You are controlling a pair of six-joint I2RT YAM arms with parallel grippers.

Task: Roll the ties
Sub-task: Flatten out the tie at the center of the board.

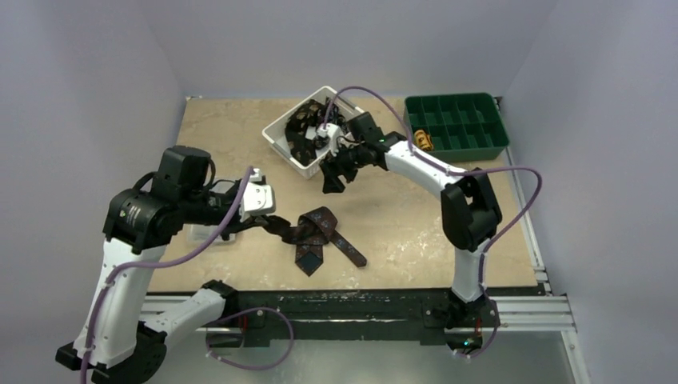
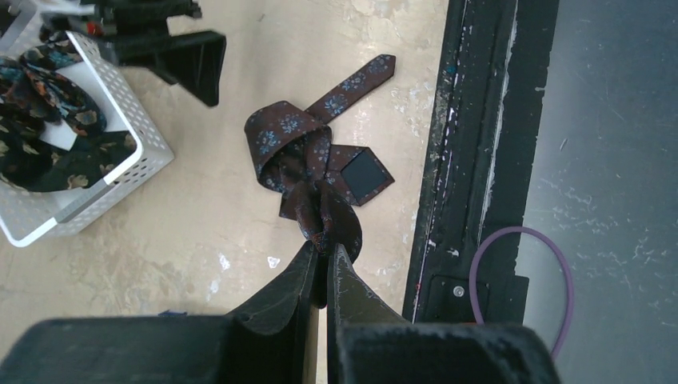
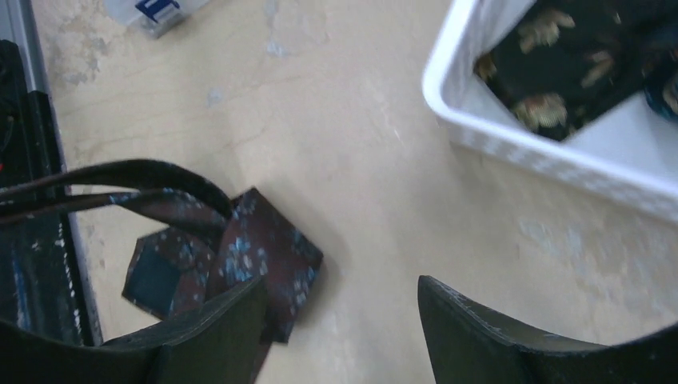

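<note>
Between the pressed-together fingertips of the left gripper (image 2: 321, 254), a fold of the tie (image 2: 292, 140) is pinched. From that pinch the dark brown cloth with its pale blue marks runs outward into a loose loop lying on the table (image 1: 400, 232). The narrow end stretches flat beyond the loop. The broad pointed end lies beside the loop with its dark lining up, close to the black rail (image 2: 472, 120) along the table's near edge. In the right wrist view, a strip of the tie rises off the table toward the left gripper.

Farther back, the right gripper (image 3: 344, 300) hangs with its fingers spread wide and nothing between them. It is over bare table, between the tie and the white basket (image 1: 281, 148). The basket holds other ties (image 2: 48, 80), dark with blue and tan patterns, heaped together. Well off to the right, at the table's far corner, stands a green tray (image 1: 497, 132) divided into compartments, with a small yellow thing (image 1: 424, 142) in one on its left side.
</note>
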